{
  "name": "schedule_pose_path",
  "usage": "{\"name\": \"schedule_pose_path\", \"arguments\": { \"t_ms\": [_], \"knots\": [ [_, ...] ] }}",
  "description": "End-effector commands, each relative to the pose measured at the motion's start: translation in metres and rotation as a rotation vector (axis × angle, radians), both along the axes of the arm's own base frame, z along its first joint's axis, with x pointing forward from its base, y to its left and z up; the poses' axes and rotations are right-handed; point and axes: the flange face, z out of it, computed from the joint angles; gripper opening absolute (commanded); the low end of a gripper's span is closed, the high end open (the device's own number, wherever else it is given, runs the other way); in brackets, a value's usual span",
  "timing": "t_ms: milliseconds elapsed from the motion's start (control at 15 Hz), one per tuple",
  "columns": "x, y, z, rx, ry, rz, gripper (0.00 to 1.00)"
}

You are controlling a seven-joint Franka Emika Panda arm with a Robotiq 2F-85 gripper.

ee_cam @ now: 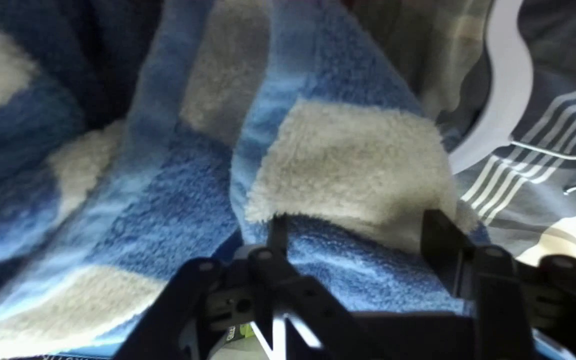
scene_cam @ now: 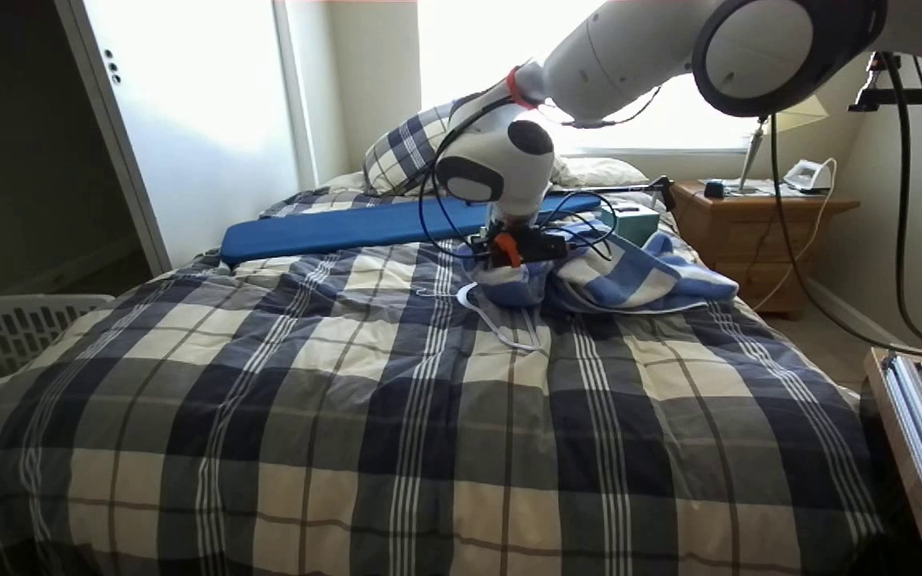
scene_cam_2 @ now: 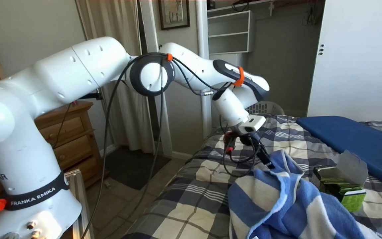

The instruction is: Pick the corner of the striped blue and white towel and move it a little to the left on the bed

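Note:
The striped blue and white towel [scene_cam: 629, 272] lies bunched on the plaid bed [scene_cam: 365, 432]. It also shows in an exterior view [scene_cam_2: 293, 199], with a raised fold under the gripper. My gripper [scene_cam_2: 268, 163] points down at that fold. In the wrist view the gripper [ee_cam: 354, 222] is open, its fingers wide apart. A blue and cream part of the towel [ee_cam: 358, 160] lies between and beyond the fingers. I cannot tell whether the fingertips touch it. In an exterior view the gripper [scene_cam: 509, 254] stands at the towel's left end, and its fingertips are hard to make out.
A white hanger [scene_cam: 487, 310] lies beside the towel's left end; it also shows in the wrist view [ee_cam: 510, 65]. A blue padded board [scene_cam: 333, 234] lies behind. An open green box [scene_cam_2: 353, 199] stands beside the towel. A white basket [scene_cam: 29, 308] stands left of the bed.

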Motion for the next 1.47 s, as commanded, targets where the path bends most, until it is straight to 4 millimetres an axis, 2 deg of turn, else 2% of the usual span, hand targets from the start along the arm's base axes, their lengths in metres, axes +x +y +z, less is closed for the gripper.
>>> {"name": "schedule_pose_path", "arguments": {
  "t_ms": [0, 200, 333, 467, 667, 867, 933, 1133, 1400],
  "knots": [
    [-0.009, -0.015, 0.043, 0.047, 0.082, -0.048, 0.99],
    [-0.015, -0.026, 0.065, 0.100, 0.115, -0.075, 1.00],
    [-0.016, -0.026, 0.078, 0.213, 0.100, -0.066, 1.00],
    [-0.013, -0.021, 0.094, 0.317, 0.067, -0.076, 1.00],
    [0.004, -0.006, 0.111, 0.447, -0.055, -0.071, 1.00],
    [0.012, 0.012, 0.115, 0.512, -0.078, -0.051, 1.00],
    [0.007, 0.007, 0.117, 0.476, -0.063, -0.063, 1.00],
    [0.009, 0.016, 0.117, 0.497, -0.067, -0.052, 1.00],
    [0.009, 0.015, 0.113, 0.501, -0.066, -0.058, 1.00]
  ]
}}
